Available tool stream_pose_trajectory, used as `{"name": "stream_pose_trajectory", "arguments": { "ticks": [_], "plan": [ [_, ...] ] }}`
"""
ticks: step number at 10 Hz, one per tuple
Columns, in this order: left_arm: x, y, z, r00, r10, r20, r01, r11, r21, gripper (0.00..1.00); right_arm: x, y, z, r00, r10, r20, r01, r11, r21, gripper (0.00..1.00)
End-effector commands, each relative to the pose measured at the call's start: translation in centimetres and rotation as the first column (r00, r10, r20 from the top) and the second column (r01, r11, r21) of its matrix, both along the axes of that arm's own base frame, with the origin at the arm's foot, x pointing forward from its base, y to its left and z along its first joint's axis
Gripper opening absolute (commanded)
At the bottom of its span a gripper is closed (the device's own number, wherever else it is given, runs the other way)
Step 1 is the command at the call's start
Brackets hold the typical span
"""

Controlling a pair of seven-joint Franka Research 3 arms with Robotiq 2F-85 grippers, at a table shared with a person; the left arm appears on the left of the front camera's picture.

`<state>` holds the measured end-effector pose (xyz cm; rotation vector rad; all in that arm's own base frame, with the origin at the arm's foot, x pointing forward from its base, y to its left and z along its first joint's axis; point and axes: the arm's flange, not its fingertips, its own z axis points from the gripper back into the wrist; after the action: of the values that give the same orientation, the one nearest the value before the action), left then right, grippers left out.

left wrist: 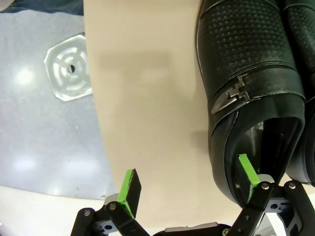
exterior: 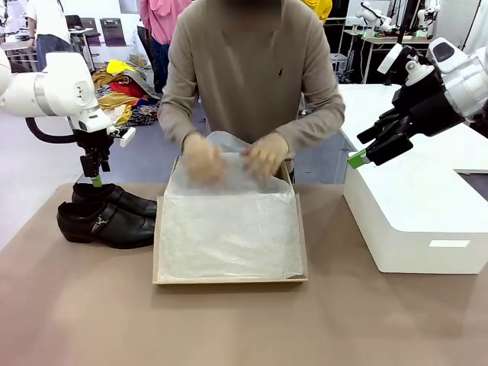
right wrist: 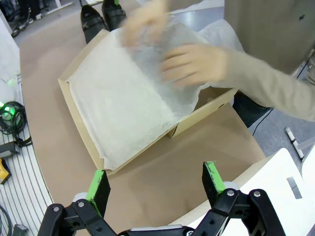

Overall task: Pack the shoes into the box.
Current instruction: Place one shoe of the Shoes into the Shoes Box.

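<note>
Brown table (exterior: 229,328) carries one tan box (exterior: 230,280), two black shoes (exterior: 107,225) and one large white block (exterior: 412,221). The left end effector (exterior: 96,181) hangs released just above the heel end of the pair. In its wrist view its two fingers are spread: one green pad (left wrist: 248,172) sits over the open mouth of one shoe (left wrist: 251,98), and the other pad stands over bare table beside it. I cannot tell whether either pad touches leather. The second shoe (left wrist: 302,49) lies just beside the first, on the side away from that end effector's free pad. The box rests near the shoes, toward the table's middle, and is lined with white tissue paper (exterior: 229,236). A person's two hands (exterior: 202,158) are on the tissue at the box's far edge, blurred. The right end effector (exterior: 357,158) is held in the air near the white block, released, with nothing between its two fingers. In its wrist view the box lies ahead of those fingers and both shoes lie beyond the box's far corner.
</note>
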<state>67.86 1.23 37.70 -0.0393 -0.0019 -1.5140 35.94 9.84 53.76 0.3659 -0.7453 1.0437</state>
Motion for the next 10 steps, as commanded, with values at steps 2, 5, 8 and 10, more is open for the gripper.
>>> {"name": "stream_pose_trajectory", "arguments": {
  "ticks": [2, 5, 8, 10],
  "plan": [
    [0.8, 0.1, -0.3, 1.000, -0.010, -0.024, 0.011, 1.000, 0.015, 1.00, 0.3, 0.0, -0.1, 1.000, 0.018, 0.008, -0.018, 1.000, 0.016, 1.00],
    [0.9, 0.0, -1.5, 0.997, -0.021, -0.070, 0.022, 1.000, 0.014, 1.00, 0.3, 0.0, -0.1, 1.000, 0.018, 0.008, -0.018, 1.000, 0.016, 1.00],
    [1.0, 0.0, -2.4, 0.993, -0.027, -0.113, 0.029, 0.999, 0.017, 1.00, 0.3, 0.0, -0.1, 1.000, 0.018, 0.008, -0.018, 1.000, 0.016, 1.00],
    [1.0, -0.1, -2.9, 0.989, -0.038, -0.144, 0.041, 0.999, 0.017, 1.00, 0.3, 0.0, -0.1, 1.000, 0.018, 0.008, -0.018, 1.000, 0.016, 1.00]
  ]
}}
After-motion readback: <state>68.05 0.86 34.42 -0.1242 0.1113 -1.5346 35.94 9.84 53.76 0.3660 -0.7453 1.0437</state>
